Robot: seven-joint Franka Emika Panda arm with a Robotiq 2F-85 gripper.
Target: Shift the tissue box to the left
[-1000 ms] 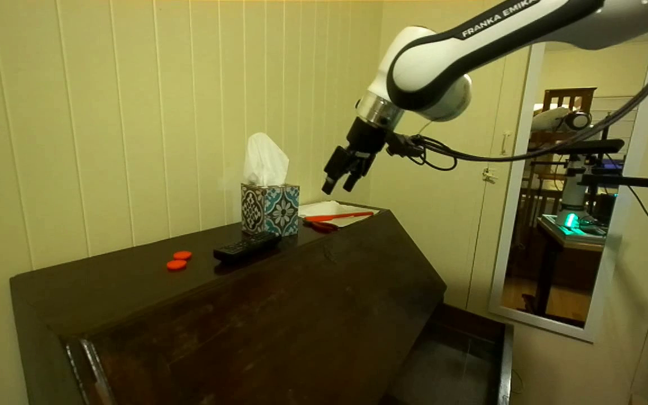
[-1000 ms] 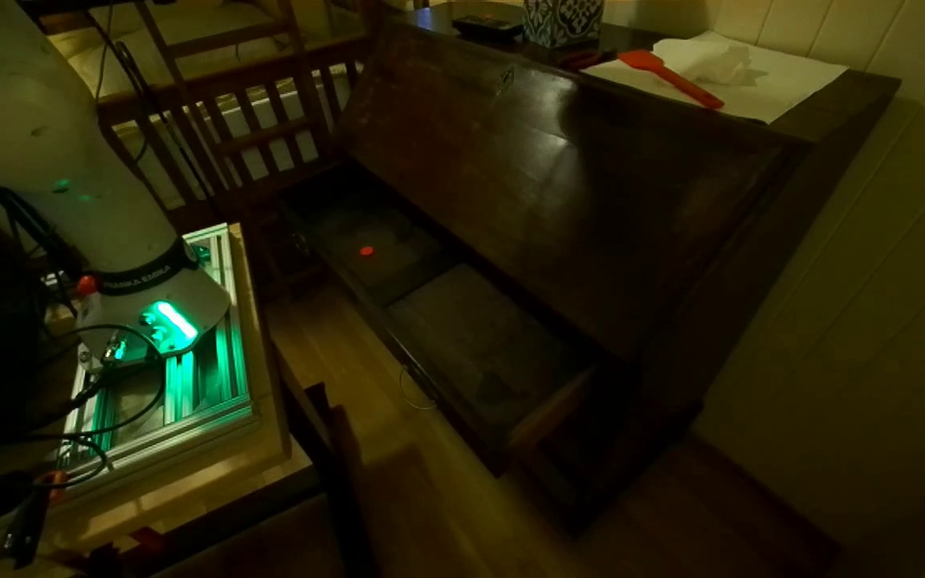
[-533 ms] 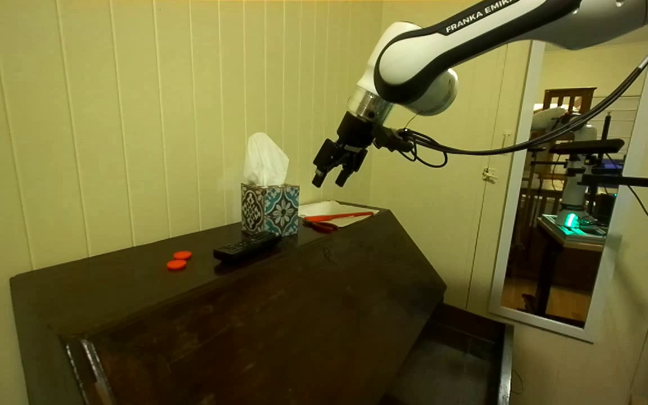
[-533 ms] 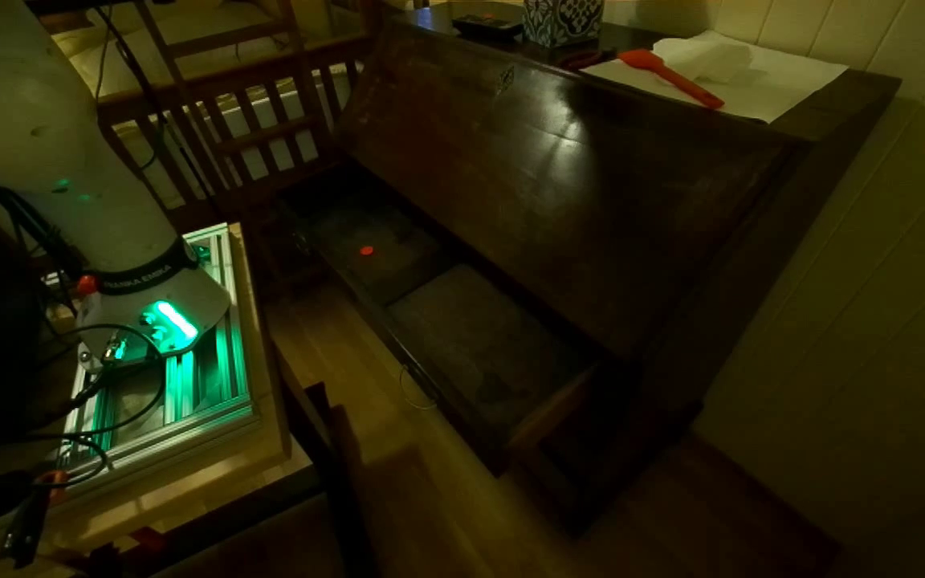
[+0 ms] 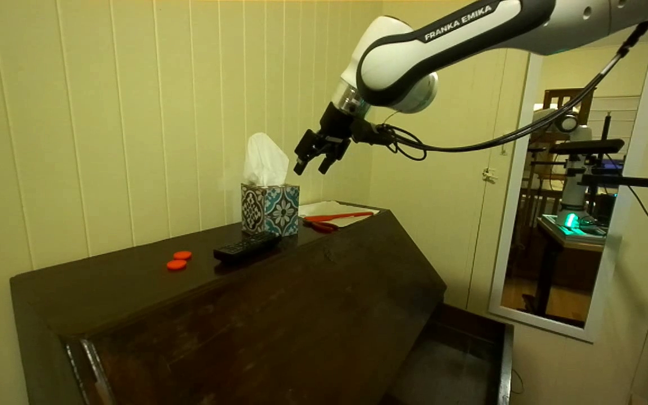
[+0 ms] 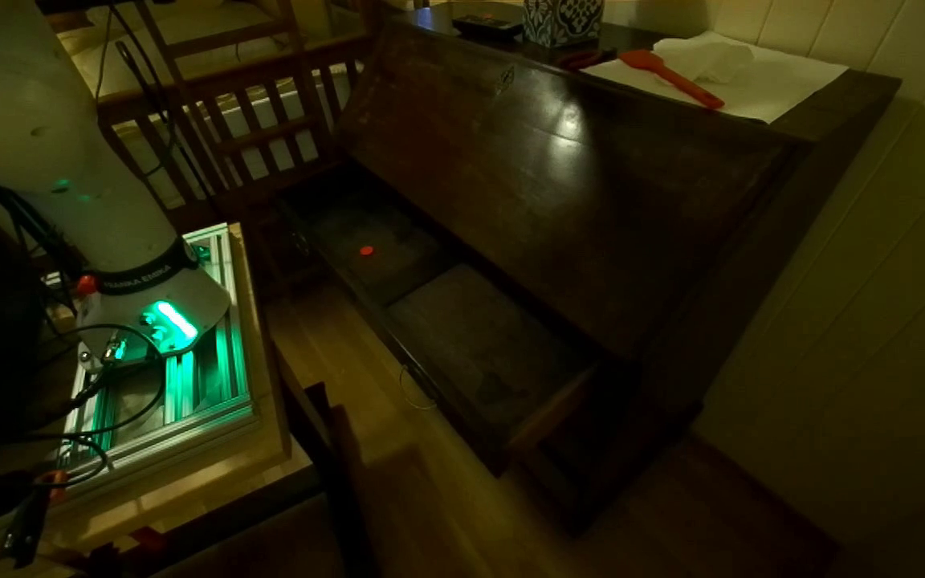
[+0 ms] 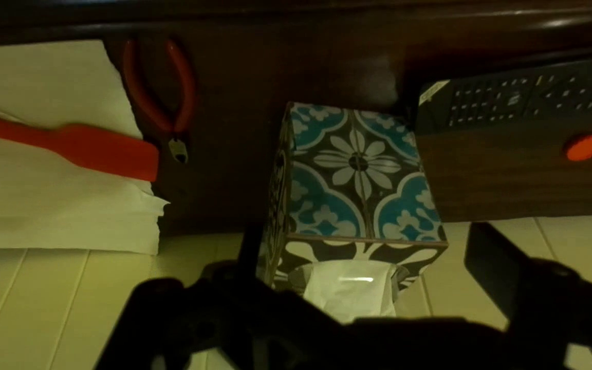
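Observation:
The tissue box (image 5: 270, 209) stands upright on top of the dark wooden desk, near the wall. It has a teal, white and dark tile pattern, and a white tissue (image 5: 266, 160) sticks up from it. Only its lower part shows at the top edge of an exterior view (image 6: 563, 22). My gripper (image 5: 311, 167) is open and empty, above and to the right of the box, about level with the tissue. In the wrist view, the box (image 7: 357, 164) lies ahead between the spread fingers of the gripper (image 7: 365, 239), with no visible grip on it.
A black remote (image 5: 247, 247) lies close beside the box. Two red discs (image 5: 176, 264) lie farther left. Red-handled pliers (image 7: 185, 97), a red spatula (image 7: 100, 151) and white paper (image 7: 44, 205) lie on the other side. A panelled wall (image 5: 133, 112) stands behind. A drawer (image 6: 486, 345) is open below.
My gripper has moved left and slightly up in an exterior view, nearer to the tissue. Its fingers stay open. The tissue box has not moved.

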